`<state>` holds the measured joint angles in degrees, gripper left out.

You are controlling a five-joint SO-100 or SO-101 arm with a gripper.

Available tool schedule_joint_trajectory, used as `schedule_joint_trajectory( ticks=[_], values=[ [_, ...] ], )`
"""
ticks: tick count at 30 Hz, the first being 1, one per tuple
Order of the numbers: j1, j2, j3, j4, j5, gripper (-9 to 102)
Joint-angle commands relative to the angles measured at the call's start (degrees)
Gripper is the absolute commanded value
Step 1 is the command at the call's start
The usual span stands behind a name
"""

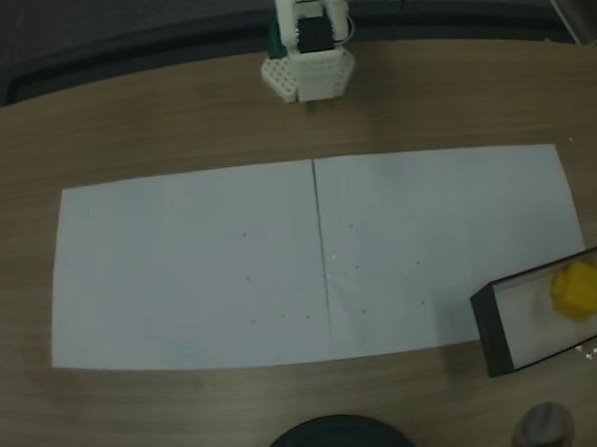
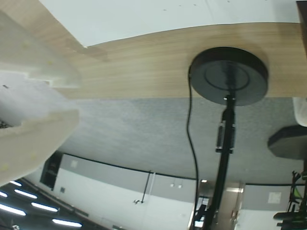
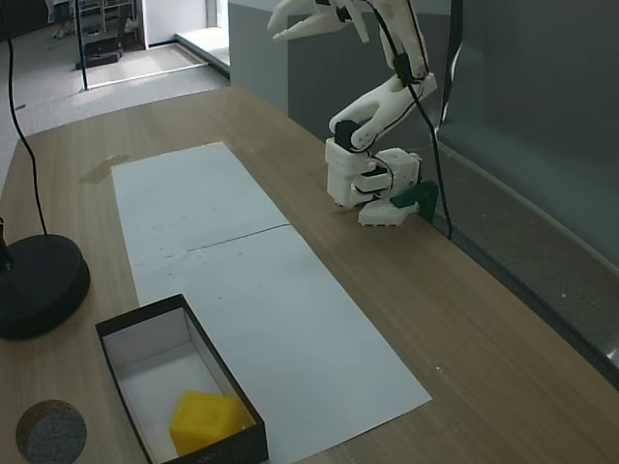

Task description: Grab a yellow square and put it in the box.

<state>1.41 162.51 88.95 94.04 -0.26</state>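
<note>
White fingers (image 2: 33, 134) of the gripper (image 3: 311, 21) stand nearly closed and empty, raised high over the table (image 3: 464, 319), while both fixed views show the square (image 1: 579, 289) lying inside the box (image 1: 489, 324).

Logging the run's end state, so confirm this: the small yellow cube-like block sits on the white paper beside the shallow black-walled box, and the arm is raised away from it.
Not quite. The small yellow cube-like block lies inside the shallow black-walled box, on its white floor, as both fixed views show. The arm is indeed raised away from it.
</note>
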Motion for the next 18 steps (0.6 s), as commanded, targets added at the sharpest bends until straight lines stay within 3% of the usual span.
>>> schedule_joint_trajectory(
  ticks=[1, 7, 18],
  values=[
    [3.7, 14.8, 12.6, -7.2, -1.3, 0],
    [6.8, 27.9, 32.3, -17.1, -5.1, 0],
    [6.2, 29.5, 62.2, -34.1, -5.6, 0]
  ],
)
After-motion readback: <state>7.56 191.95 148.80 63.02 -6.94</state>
